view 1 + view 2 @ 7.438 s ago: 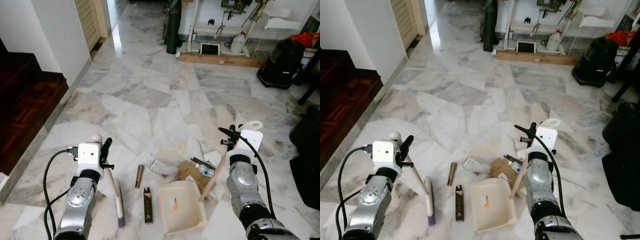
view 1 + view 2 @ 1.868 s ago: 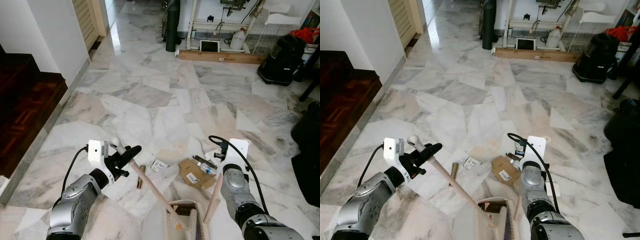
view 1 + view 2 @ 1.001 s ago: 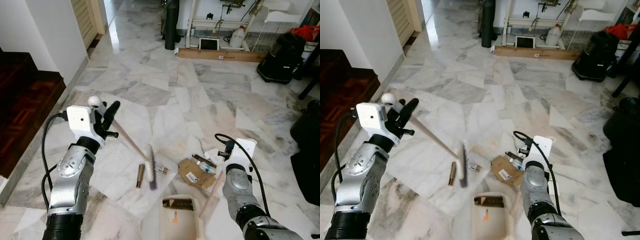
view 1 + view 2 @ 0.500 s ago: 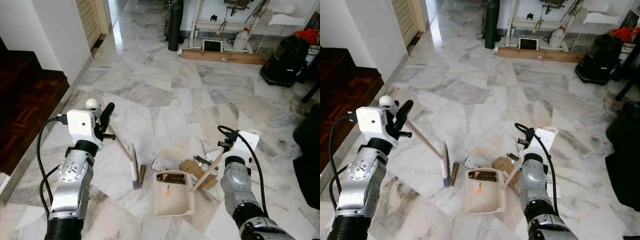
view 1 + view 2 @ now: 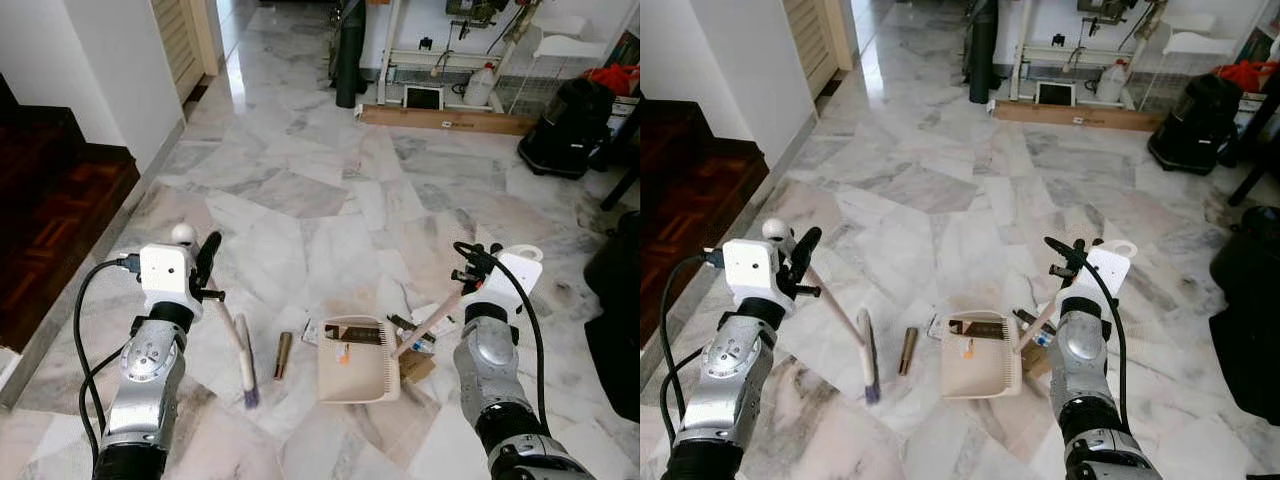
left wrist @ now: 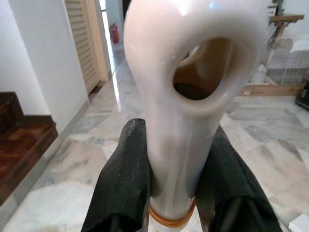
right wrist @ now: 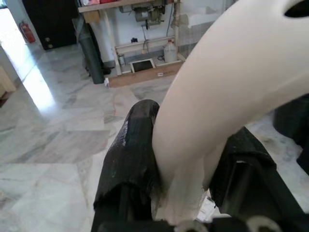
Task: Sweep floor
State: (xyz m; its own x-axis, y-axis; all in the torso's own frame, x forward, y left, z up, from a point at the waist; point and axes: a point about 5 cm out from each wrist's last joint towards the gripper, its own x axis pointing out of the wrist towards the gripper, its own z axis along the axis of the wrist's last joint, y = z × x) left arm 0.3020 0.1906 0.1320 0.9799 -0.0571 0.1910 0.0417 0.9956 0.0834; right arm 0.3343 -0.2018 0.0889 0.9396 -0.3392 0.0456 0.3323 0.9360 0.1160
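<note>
Sweeping tool, left (image 6: pixel 169 193): we clamp the cream plastic long-handled broom (image 5: pixel 243 360), bristles on the grey-veined marble floor (image 5: pixel 330 220).
Right tool (image 7: pixel 186 179): we grip the cream plastic dustpan (image 5: pixel 358 358), flat beside scattered litter (image 5: pixel 415 335).

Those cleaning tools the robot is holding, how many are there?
2. A broom in the left gripper, bristles on the floor at its left, and a dustpan in the right gripper, lying among litter.
</note>
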